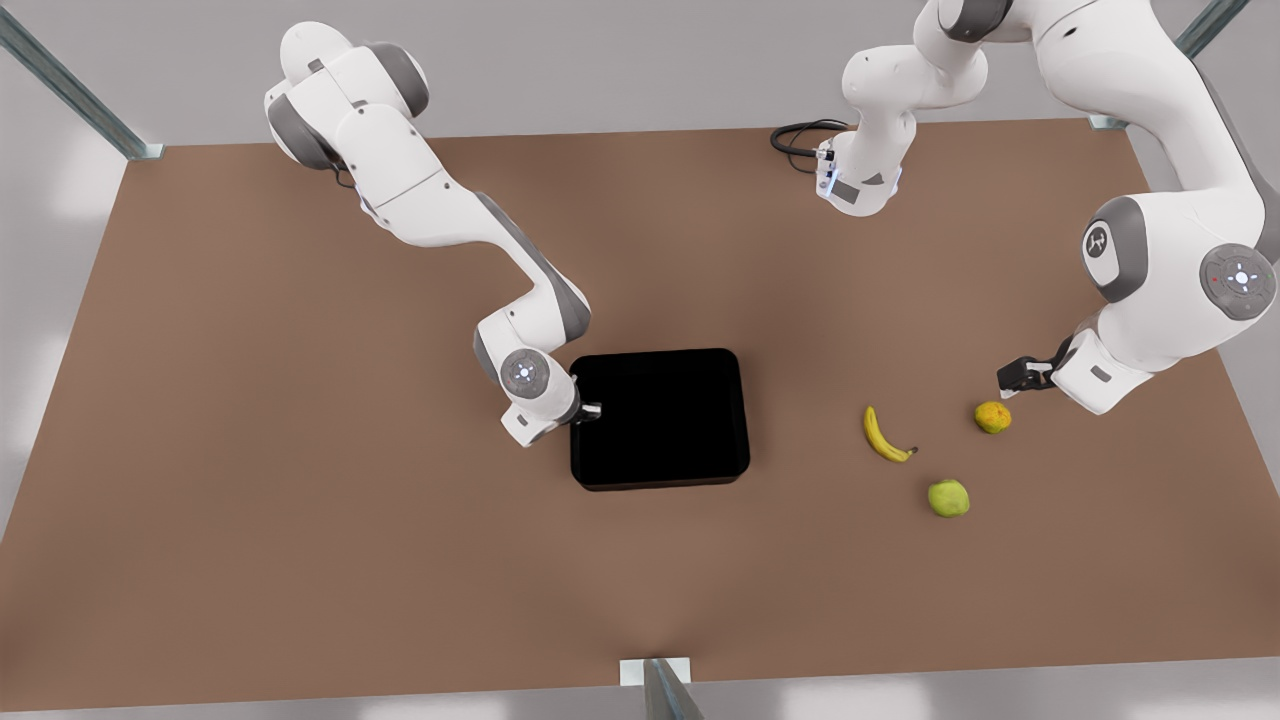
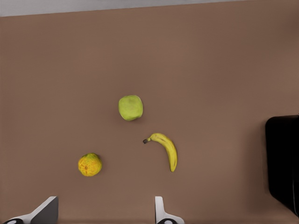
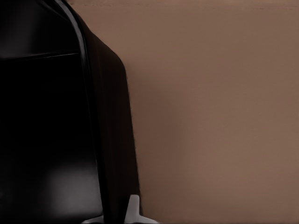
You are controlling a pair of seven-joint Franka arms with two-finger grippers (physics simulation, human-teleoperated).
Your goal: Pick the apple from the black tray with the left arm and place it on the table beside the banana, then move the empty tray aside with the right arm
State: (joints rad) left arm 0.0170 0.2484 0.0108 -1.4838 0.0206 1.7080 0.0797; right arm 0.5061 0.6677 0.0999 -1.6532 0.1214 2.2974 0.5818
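Note:
The apple (image 1: 948,497) (image 2: 131,107) lies on the brown table (image 1: 300,500), a short way from the banana (image 1: 885,435) (image 2: 166,149). My left gripper (image 1: 1020,378) (image 2: 103,212) hovers open above the table near the fruits, with nothing between its fingers (image 2: 161,212). The black tray (image 1: 660,418) (image 2: 285,158) (image 3: 46,140) sits empty in the middle of the table. My right gripper (image 1: 590,410) (image 3: 113,217) is at the tray's edge on the front view's left, shut on its rim, one finger (image 3: 133,207) on the outside.
An orange-yellow round fruit (image 1: 992,417) (image 2: 89,164) rests just below the left gripper, to the right of the banana in the front view. A black cable (image 1: 800,135) lies at the table's far edge. Open tabletop stretches to the tray's left.

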